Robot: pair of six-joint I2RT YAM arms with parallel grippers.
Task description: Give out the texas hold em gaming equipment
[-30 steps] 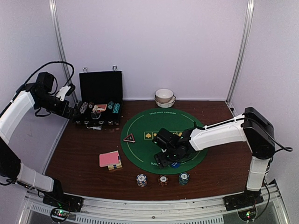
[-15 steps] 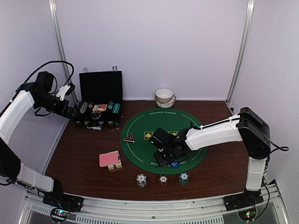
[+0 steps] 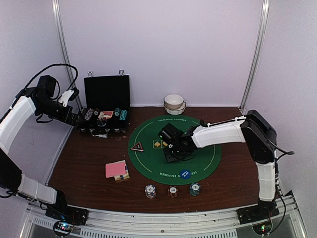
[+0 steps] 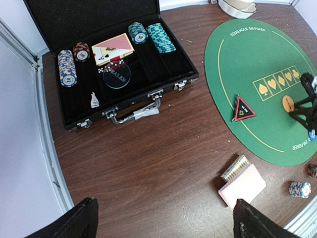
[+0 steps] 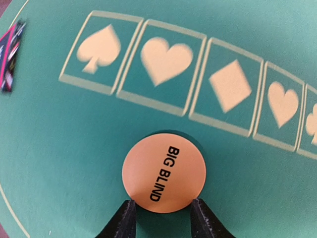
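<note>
1. The mat (image 3: 148, 134) was green, with pale yellow suit boxes and lettering.
2. The Big Blind button (image 5: 164, 172) was orange, lettered in black.
3. The round button (image 3: 184, 173) was blue.
4. The triangular marker (image 4: 243, 109) was black, edged red.
5. The cards (image 4: 243, 186) had pink backs.
6. The case (image 4: 89, 15) was black; its chips (image 4: 67, 68) were striped blue and orange.
7. The counter (image 4: 148, 158) was dark brown wood grain.
</note>
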